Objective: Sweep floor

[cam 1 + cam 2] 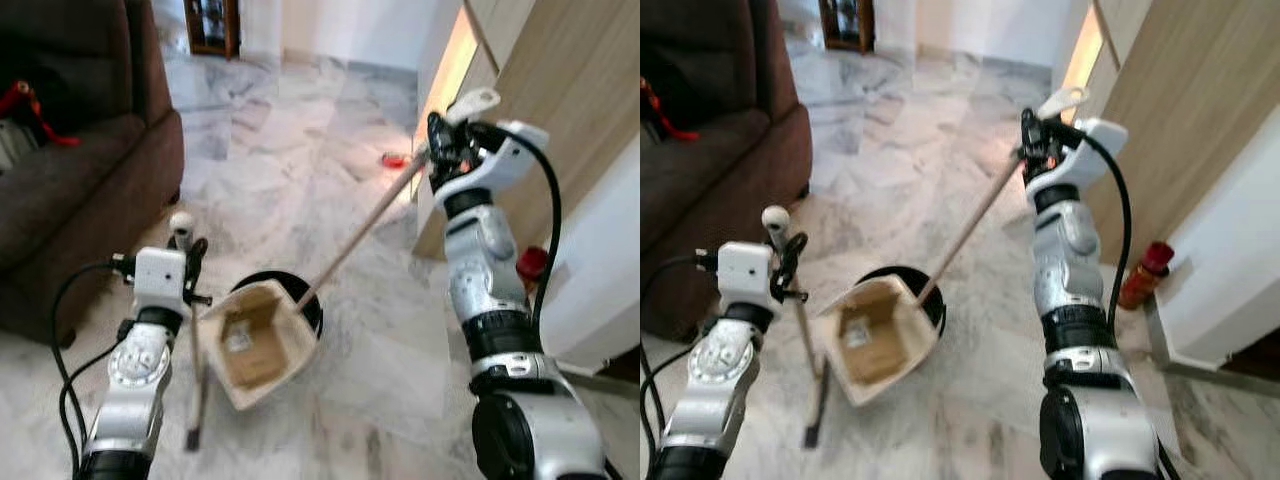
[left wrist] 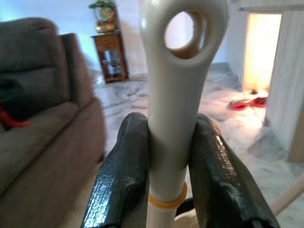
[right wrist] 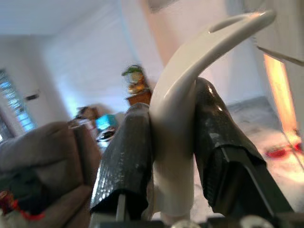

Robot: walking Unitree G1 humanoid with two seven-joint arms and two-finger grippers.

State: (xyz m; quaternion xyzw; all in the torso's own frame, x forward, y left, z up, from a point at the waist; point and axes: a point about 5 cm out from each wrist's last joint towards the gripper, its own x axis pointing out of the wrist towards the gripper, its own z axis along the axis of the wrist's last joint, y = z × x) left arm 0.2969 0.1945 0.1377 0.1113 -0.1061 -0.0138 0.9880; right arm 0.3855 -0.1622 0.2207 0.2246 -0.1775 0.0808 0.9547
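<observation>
My right gripper point(image 1: 437, 140) is raised at the right and shut on the cream hooked end point(image 3: 175, 118) of a dustpan's handle. The dustpan's long wooden stick point(image 1: 360, 232) slants down to its cream pan. That pan is over a black bin, tilted, with a brown inside. My left gripper point(image 1: 186, 250) is low on the left. It is shut on a broom's upright handle point(image 2: 173, 95), just under its cream top with a hole. That handle's thin stick point(image 1: 198, 385) runs down to the floor.
A dark brown sofa point(image 1: 80, 190) fills the left side. A wood-panelled cabinet point(image 1: 570, 80) and a white unit point(image 1: 600, 270) stand on the right, with a red bottle point(image 1: 1137, 275) at their foot. Red slippers point(image 1: 395, 160) lie by the lit gap. Open marble floor point(image 1: 290, 150) stretches ahead.
</observation>
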